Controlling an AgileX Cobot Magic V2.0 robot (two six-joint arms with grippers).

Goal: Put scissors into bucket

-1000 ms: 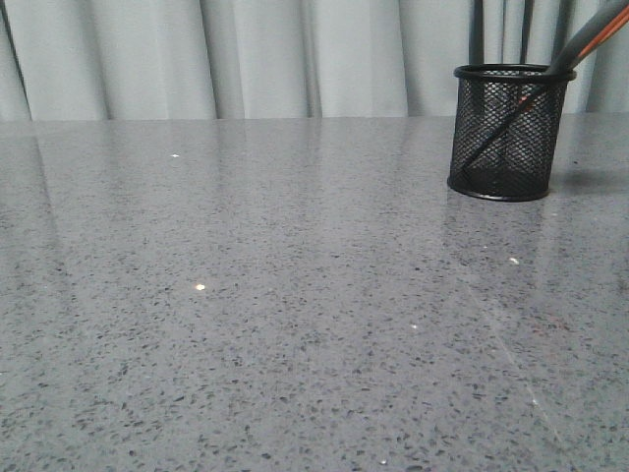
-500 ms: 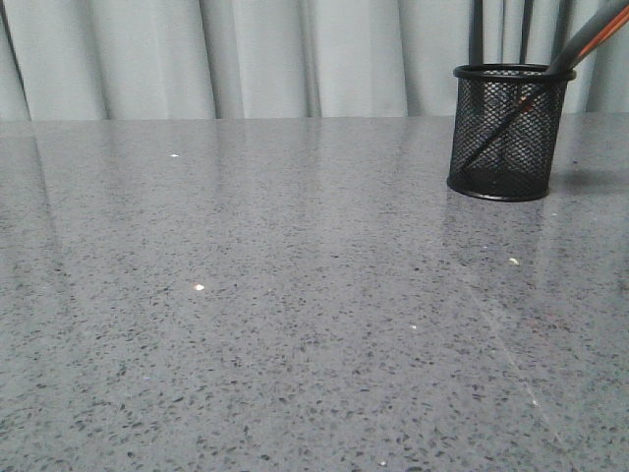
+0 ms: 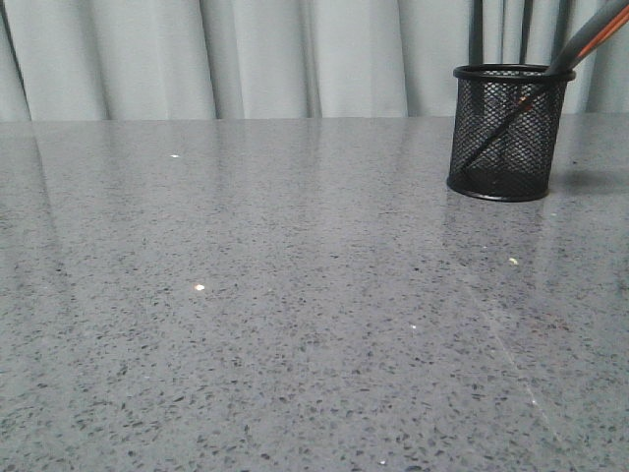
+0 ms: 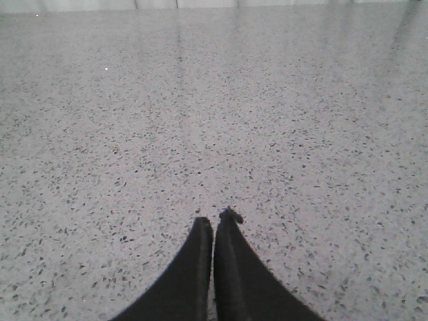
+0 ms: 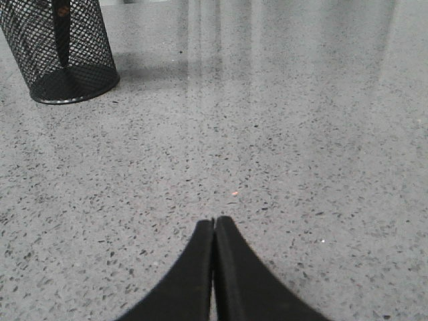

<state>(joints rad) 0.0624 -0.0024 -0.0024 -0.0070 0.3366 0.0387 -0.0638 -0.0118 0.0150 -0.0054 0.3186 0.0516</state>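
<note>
The black wire-mesh bucket stands upright at the far right of the grey speckled table. The scissors stand tilted inside it, grey and orange handle sticking out over the rim to the right, blade showing through the mesh. In the right wrist view the bucket shows with the scissors' blade inside. My right gripper is shut and empty, low over the table, apart from the bucket. My left gripper is shut and empty over bare table. Neither gripper shows in the front view.
A pale grey curtain hangs behind the table's far edge. The grey speckled tabletop stretches left of the bucket. A tiny orange speck lies on the table just beyond my right gripper.
</note>
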